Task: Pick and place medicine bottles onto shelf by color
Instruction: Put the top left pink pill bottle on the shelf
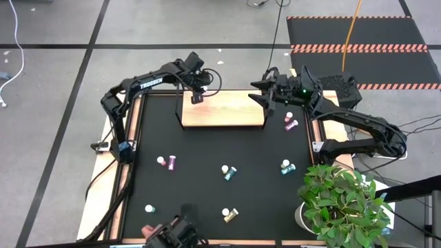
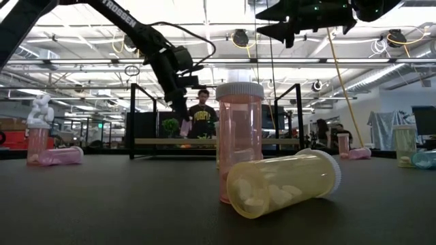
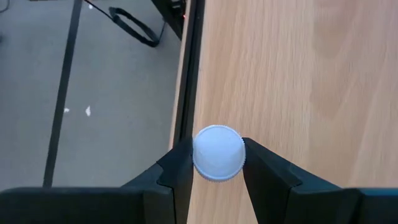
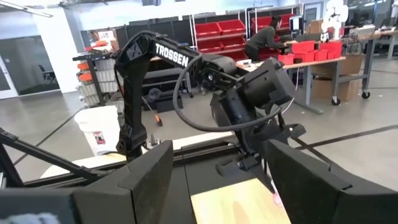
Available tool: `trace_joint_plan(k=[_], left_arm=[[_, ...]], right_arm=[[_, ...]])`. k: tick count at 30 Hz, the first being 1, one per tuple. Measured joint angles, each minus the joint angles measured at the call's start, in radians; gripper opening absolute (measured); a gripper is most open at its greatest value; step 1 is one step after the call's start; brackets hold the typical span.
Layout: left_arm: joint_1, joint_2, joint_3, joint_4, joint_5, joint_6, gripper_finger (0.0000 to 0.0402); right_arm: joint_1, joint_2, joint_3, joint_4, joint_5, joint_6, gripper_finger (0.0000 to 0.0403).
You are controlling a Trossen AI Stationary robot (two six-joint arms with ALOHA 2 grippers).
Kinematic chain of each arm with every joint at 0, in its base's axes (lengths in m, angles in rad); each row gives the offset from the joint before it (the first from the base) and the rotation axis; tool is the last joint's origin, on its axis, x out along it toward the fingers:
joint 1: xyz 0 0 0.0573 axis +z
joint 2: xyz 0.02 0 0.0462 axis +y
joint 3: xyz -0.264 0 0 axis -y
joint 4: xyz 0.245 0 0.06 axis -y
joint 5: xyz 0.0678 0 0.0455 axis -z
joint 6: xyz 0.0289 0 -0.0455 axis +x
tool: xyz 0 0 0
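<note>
floor [image 1: 55, 27]: grey concrete, black tape lines | red bins [image 4: 227, 28] on shelving | ceiling strip lights [image 2: 204, 10]

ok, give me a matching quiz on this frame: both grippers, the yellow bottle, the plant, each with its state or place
1. left gripper
2. right gripper
3. yellow bottle
4. potted plant

A. open, at the shelf's right end
B. at the table's right side
C. shut on a white-capped bottle over the shelf
D. lying on its side on the table

Pairs: 1-C, 2-A, 3-D, 4-B

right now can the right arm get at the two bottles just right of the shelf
Probably yes: the right gripper hangs open above the shelf end, the two bottles lie close by, nothing between.
</note>
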Motion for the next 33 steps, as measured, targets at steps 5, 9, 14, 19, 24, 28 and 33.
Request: trace_joint_plan(k=[5,9,14,19,24,28,33], left_arm=[[0.003,0.001,0.0,-0.032,0.0,0.004,0.0127],[0.007,0.001,0.0,-0.055,0.0,0.008,0.0127],[0.022,0.001,-0.018,-0.054,0.0,-0.011,0.0127],[0.027,0.001,-0.032,-0.038,0.001,-0.039,0.0127],[0.027,0.001,-0.034,-0.026,0.001,-0.085,0.0127],[0.027,0.001,-0.031,-0.012,0.0,-0.122,0.0127],[0.024,0.001,-0.03,-0.003,0.001,-0.128,0.0127]], right_arm=[[-0.001,0.0,-0.028,0.014,0.001,0.002,0.0251],[-0.009,0.0,-0.038,0.022,0.0,0.003,0.0251],[-0.024,-0.001,-0.038,0.047,0.0,0.003,0.0251],[-0.039,-0.014,-0.038,0.077,-0.001,0.003,0.0251],[-0.049,-0.027,-0.038,0.075,-0.001,0.003,0.0251],[-0.049,-0.031,-0.038,0.074,-0.002,0.006,0.0251],[-0.049,-0.031,-0.038,0.072,-0.002,0.011,0.0251]])
